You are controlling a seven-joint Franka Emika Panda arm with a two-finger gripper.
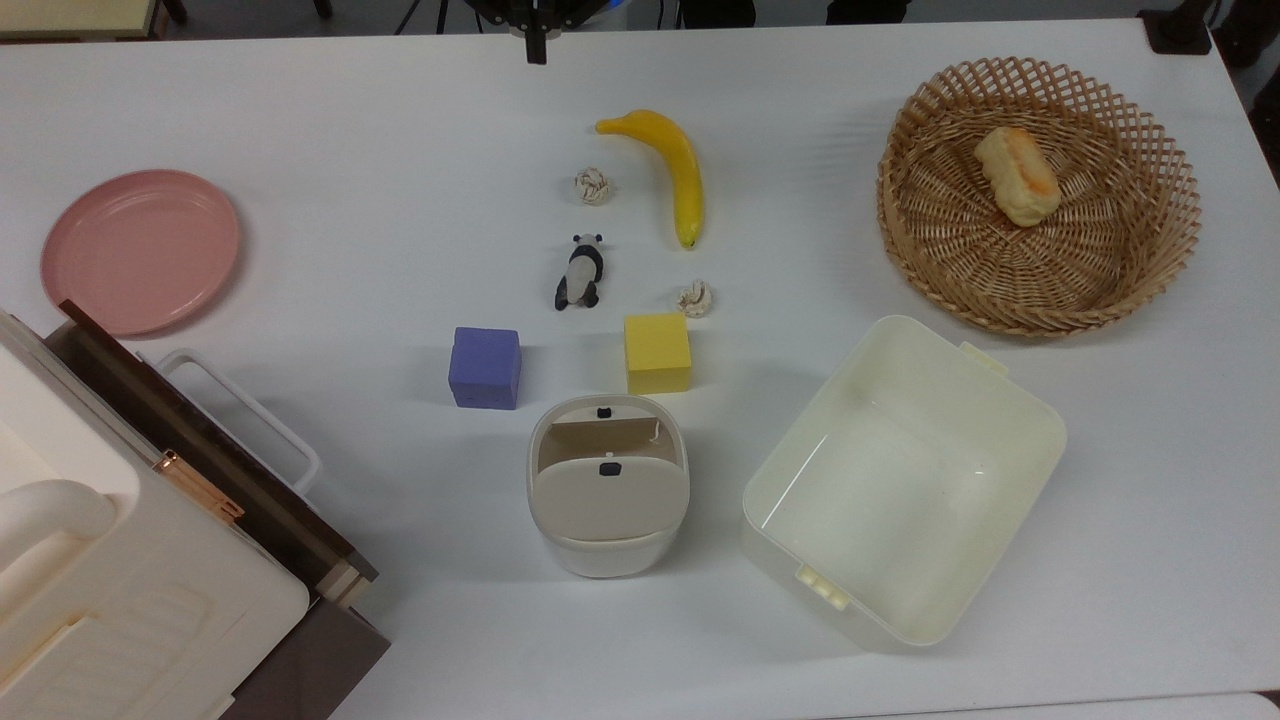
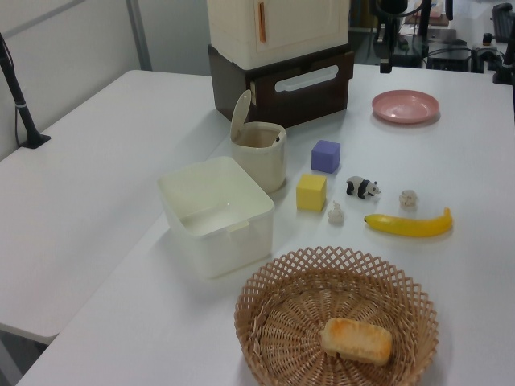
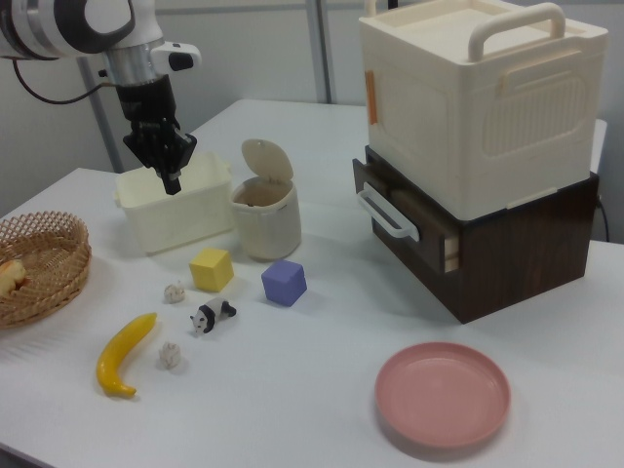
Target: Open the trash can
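— Trash can (image 1: 608, 490), where does it sit, and is it open yet?

— Near the middle of the table (image 1: 300, 140), toward the top view's bottom edge, between the handled box (image 1: 130, 590) and the lidless tub (image 1: 900, 480). Its lid (image 3: 267, 160) stands tipped up and back, the mouth uncovered, so the job looks done.

— And the arm?

— The gripper (image 3: 171, 180) hangs raised above the table's edge, at the top view's upper edge, well apart from the can, pointing down. Its fingers look drawn close together, holding nothing.
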